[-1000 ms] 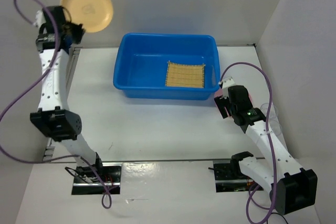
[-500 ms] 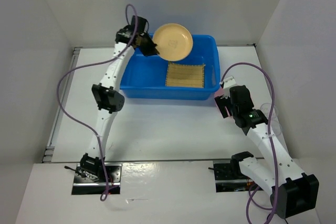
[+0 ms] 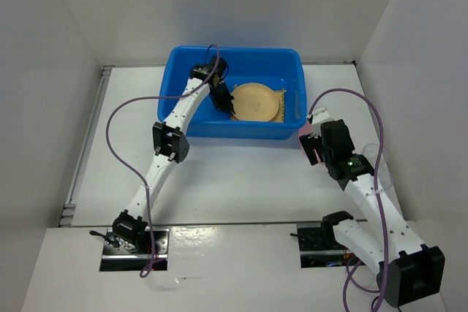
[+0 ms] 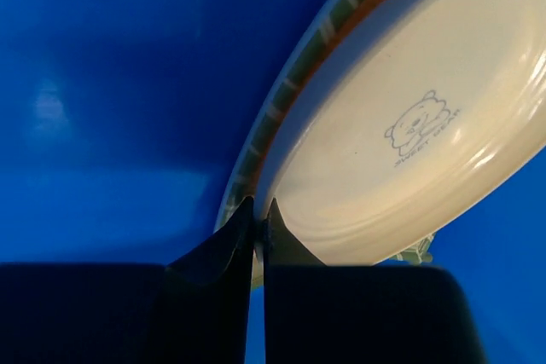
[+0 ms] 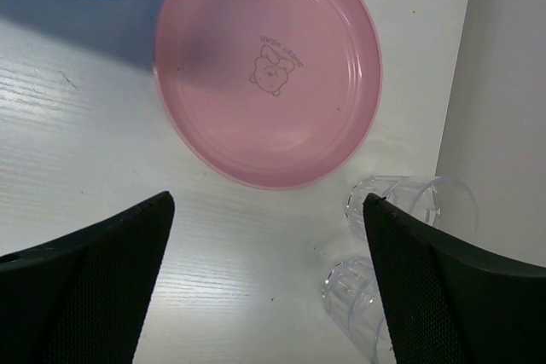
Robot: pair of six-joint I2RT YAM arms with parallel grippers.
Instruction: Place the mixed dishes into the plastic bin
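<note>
Nearest me, my right gripper (image 5: 267,200) hangs spread wide over the pink plate (image 5: 267,66), which lies near the table's (image 5: 68,125) right edge beside two clear cups (image 5: 409,202); all three are left to do. Farther off, my left gripper (image 4: 258,210) pinches the tan plate's (image 3: 255,101) rim, on or just above the mat (image 4: 294,83) inside the blue bin (image 3: 186,100).

— We see the tan plate (image 4: 409,125) at the tips of the left gripper (image 4: 258,210) as smooth, glossy plastic.
— Behind it we read the plastic bin (image 4: 111,83) as smooth and shiny, and the woven mat (image 4: 345,14) under the plate's rim as ribbed and dull.
— Ahead of the right gripper (image 5: 266,202), we find the pink plate (image 5: 269,66) smooth and softly glossy, and the cups (image 5: 409,202) clear plastic.
— Its pads (image 5: 94,287) look matt black and fine-meshed; the table (image 5: 77,142) is white, faintly streaked.
</note>
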